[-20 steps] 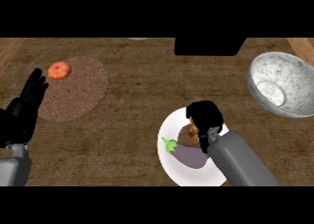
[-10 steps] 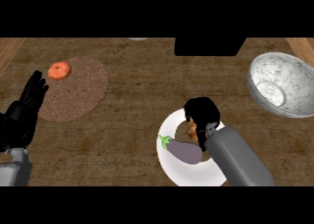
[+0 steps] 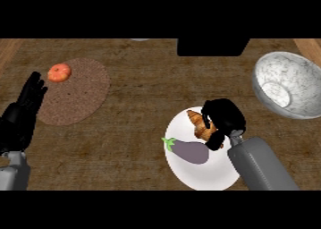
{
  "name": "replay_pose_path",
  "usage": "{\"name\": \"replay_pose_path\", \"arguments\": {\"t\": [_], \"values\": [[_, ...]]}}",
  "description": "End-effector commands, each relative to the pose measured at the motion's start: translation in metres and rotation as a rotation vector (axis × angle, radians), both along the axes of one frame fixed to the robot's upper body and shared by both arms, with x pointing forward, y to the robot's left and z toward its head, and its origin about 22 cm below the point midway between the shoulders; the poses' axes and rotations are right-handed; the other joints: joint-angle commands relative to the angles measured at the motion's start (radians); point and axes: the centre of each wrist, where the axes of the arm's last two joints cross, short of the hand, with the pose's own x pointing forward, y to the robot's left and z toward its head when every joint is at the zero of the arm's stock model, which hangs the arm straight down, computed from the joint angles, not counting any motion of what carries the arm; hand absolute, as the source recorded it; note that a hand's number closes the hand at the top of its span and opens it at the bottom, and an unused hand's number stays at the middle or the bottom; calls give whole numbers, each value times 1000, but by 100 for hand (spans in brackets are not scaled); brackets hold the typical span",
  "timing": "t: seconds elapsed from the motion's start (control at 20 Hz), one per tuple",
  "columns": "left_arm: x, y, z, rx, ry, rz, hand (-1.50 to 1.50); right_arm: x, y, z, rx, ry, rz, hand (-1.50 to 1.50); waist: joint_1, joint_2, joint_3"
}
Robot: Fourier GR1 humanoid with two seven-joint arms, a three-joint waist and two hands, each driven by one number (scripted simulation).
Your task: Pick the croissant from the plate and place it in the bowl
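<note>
Croissant (image 3: 201,126) newly visible in right hand (image 3: 223,117)

one view | head — steeply down | counter (image 3: 143,94) fills frame, near

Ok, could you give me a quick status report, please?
Right hand curled round croissant on the plate. Left hand open, resting at left. Eggplant beside croissant; nothing between plate and bowl.
</note>
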Motion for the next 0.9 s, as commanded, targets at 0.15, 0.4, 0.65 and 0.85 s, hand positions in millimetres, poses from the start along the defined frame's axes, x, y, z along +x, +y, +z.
{"name": "replay_pose_path", "arguments": {"t": [0.15,0.4,0.65,0.85], "values": [[-8,11,4,1,5,5,0,-29,-27,66,48,-218,-28,150,-8,-3,1],[1,1,-3,-5,9,27,0,-45,-39,138,181,-552,-117,150,-33,-8,1],[0,-13,-10,4,1,13,0,-53,-62,185,321,-591,-233,150,-5,1,1],[12,1,4,-8,-14,0,0,-58,-89,194,335,-609,-296,150,1,3,2]]}}
